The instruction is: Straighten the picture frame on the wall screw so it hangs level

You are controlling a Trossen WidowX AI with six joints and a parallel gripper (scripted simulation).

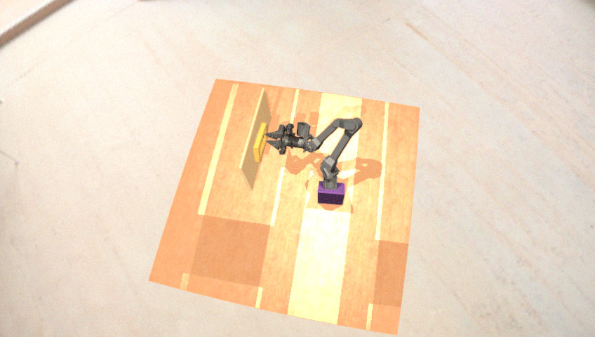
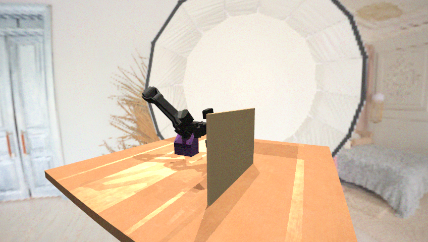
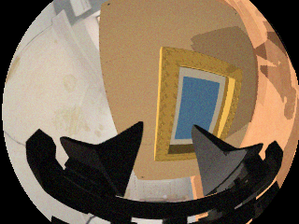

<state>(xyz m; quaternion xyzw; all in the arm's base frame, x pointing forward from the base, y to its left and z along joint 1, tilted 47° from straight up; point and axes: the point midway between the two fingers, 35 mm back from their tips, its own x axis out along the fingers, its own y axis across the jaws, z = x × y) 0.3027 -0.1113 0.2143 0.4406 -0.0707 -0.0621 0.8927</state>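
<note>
The gold picture frame (image 1: 257,152) (image 3: 166,104) with a pale mat and blue picture hangs on the tan upright board (image 1: 246,165) (image 2: 231,146) (image 3: 131,70). In the sideways wrist view its long left bar is not parallel to the board's left edge; it lies nearer that edge at the lower end, so the frame looks crooked. Lens distortion makes the amount unclear. My gripper (image 1: 267,137) (image 3: 168,127) is open and empty, close in front of the frame. In the wrist view one fingertip is outside the left bar, the other overlaps the picture's lower part. Contact is unclear. Screw and notched strip are hidden.
The board stands on the wooden table (image 1: 234,196) (image 2: 276,191). The arm's purple base block (image 1: 330,194) (image 2: 185,147) is on the table in front of the board. The board hides the frame and the fingers in the exterior view. Shadows cross the table and board.
</note>
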